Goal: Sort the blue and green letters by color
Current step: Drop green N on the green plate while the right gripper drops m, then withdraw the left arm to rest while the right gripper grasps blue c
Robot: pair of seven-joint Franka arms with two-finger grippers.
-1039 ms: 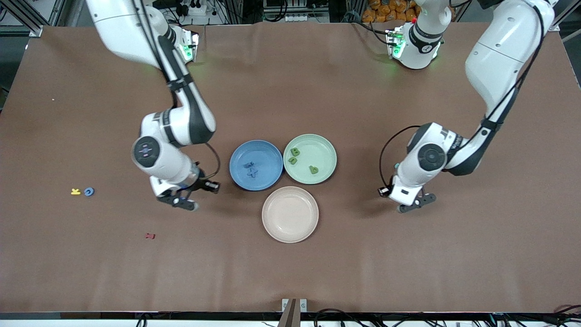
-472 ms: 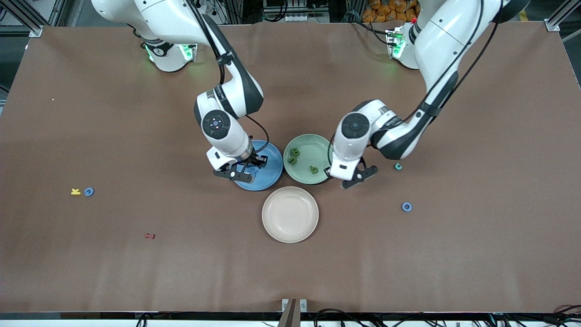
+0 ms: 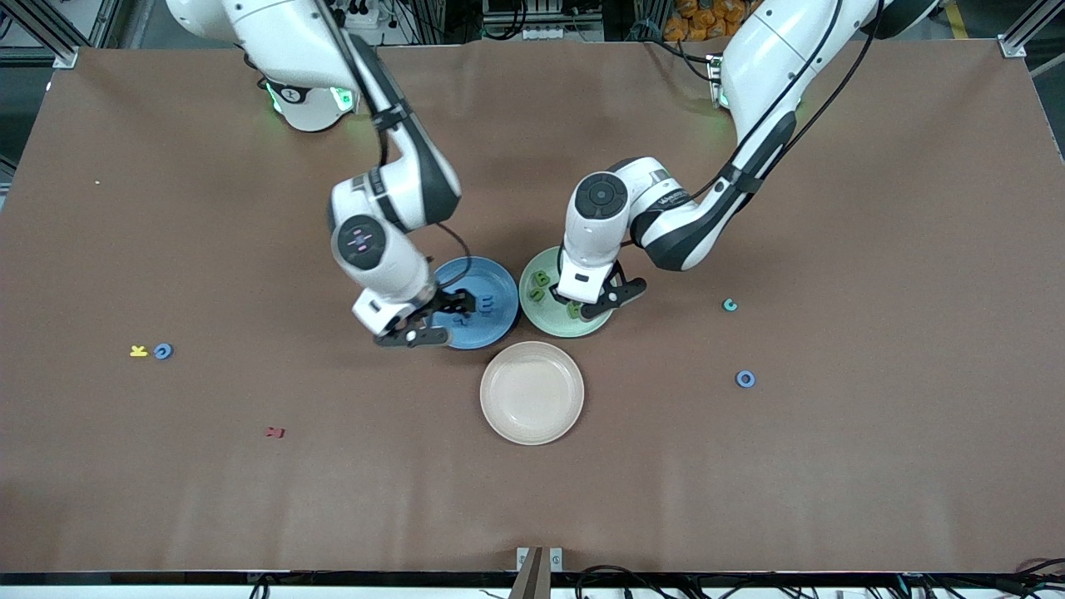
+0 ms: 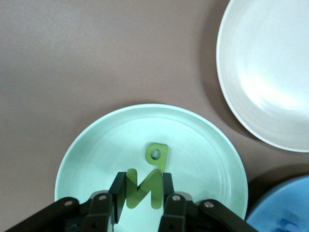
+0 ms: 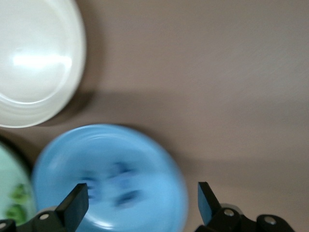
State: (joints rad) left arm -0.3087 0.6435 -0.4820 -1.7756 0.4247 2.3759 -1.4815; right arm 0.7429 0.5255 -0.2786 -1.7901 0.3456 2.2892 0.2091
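The left gripper [image 4: 143, 200] hangs over the pale green plate [image 3: 594, 268], jaws pinched on an olive-green foam N [image 4: 144, 187] (another green letter [image 4: 157, 155] lies just beside it). The right gripper [image 5: 140, 205] is wide open and empty over the round blue plate's [image 3: 500, 329] rim, blue letters [image 3: 487, 302] inside, the cream and green plates right beside it.

We see a brown desk [image 3: 832, 466]. On it three plates sit close together: a blue plate [image 3: 491, 329], a green plate [image 3: 532, 309], a cream plate [image 3: 532, 393]. Loose on the desk lie a yellow letter [image 3: 138, 351], two blue rings [image 3: 163, 351] [image 3: 745, 379], a dark-red letter [image 3: 274, 432], a teal letter [image 3: 730, 305].
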